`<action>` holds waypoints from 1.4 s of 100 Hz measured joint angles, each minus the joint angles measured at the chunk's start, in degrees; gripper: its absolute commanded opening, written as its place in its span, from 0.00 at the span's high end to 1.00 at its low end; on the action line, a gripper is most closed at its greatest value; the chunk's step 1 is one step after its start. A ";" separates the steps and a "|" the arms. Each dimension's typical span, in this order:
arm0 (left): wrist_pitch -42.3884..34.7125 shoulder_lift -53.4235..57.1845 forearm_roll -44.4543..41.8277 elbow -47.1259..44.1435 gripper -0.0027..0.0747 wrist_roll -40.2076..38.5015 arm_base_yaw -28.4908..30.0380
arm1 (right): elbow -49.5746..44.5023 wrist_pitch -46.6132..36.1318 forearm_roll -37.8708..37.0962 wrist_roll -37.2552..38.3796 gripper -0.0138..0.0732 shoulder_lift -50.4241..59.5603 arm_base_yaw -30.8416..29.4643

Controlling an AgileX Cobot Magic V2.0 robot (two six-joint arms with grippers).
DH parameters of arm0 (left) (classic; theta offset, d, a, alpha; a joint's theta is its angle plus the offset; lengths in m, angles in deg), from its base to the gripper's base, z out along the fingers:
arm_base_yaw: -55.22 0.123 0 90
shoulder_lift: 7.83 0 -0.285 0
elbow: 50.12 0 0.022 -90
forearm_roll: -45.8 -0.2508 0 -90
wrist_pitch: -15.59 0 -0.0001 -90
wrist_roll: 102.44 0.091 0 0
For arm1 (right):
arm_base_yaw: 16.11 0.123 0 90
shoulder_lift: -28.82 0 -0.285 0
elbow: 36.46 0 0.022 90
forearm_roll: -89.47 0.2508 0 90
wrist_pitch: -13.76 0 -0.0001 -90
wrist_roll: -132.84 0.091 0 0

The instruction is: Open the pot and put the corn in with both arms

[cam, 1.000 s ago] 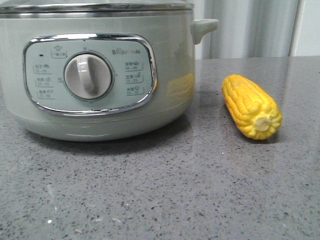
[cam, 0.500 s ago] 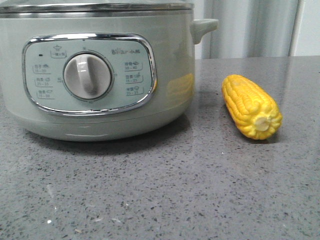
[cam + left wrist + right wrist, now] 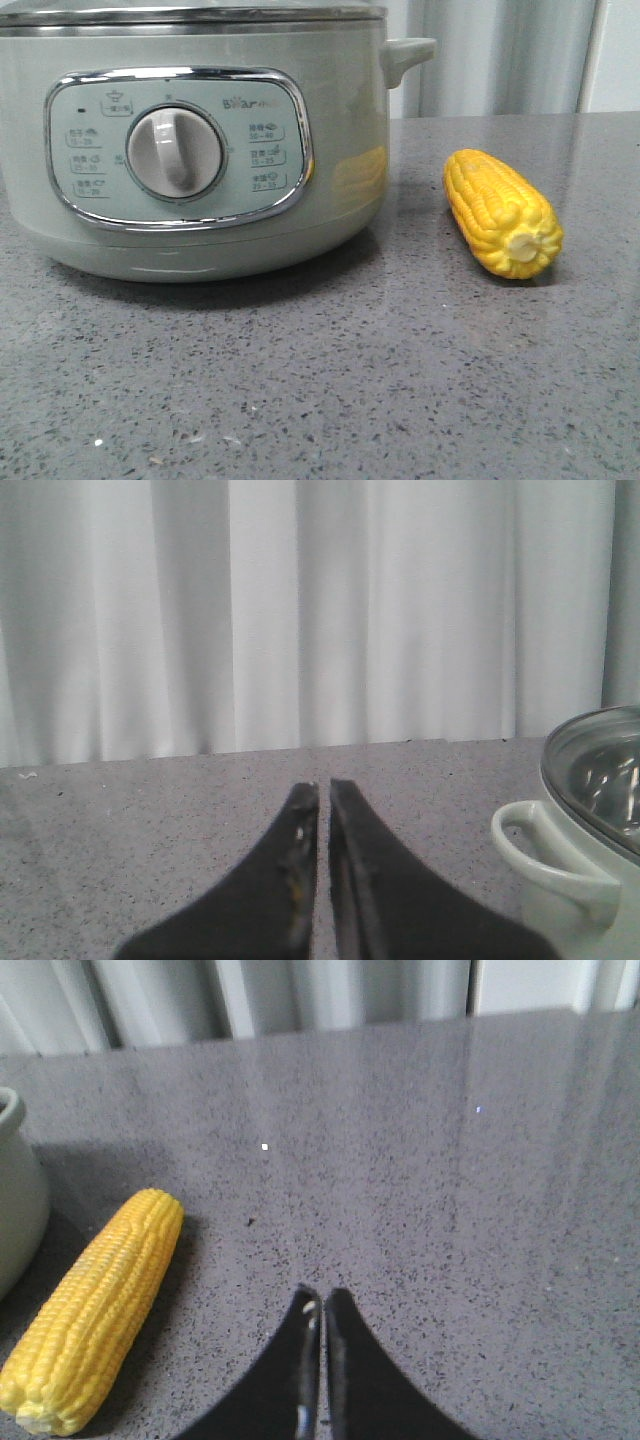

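Observation:
The pale sage-green pot [image 3: 200, 150] stands at the left of the front view with its cream dial [image 3: 175, 152] facing me and its lid on. The yellow corn [image 3: 503, 212] lies on the grey counter to its right, pale core end toward me. My left gripper [image 3: 323, 788] is shut and empty above the counter; the pot's side handle [image 3: 545, 855] and glass lid [image 3: 600, 775] lie off to one side of it. My right gripper [image 3: 321, 1293] is shut and empty, with the corn [image 3: 95, 1305] lying beside it and a little apart. Neither gripper shows in the front view.
The grey speckled counter [image 3: 330, 380] runs back to a pale curtain [image 3: 500, 55]. The pot's edge [image 3: 15, 1195] shows beyond the corn in the right wrist view.

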 measured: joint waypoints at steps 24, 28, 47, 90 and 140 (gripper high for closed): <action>-5.30 -5.52 0.00 0.09 0.69 0.00 0.00 | 1.02 -1.79 0.31 0.00 0.93 -6.91 0.00; -6.44 -5.85 0.00 0.09 0.57 0.00 0.00 | 1.02 -1.91 0.31 0.00 0.93 -7.31 0.00; -9.65 -7.46 1.19 0.09 0.31 -0.14 0.00 | 1.02 -1.99 0.31 0.00 0.93 -8.43 0.00; -17.48 -19.57 2.59 5.33 0.32 -2.49 -14.28 | 0.55 -2.03 0.31 0.00 0.93 -8.43 0.00; -25.46 -44.57 0.72 18.83 0.32 -2.62 -30.35 | 0.55 -2.03 0.31 0.00 0.93 -8.43 0.00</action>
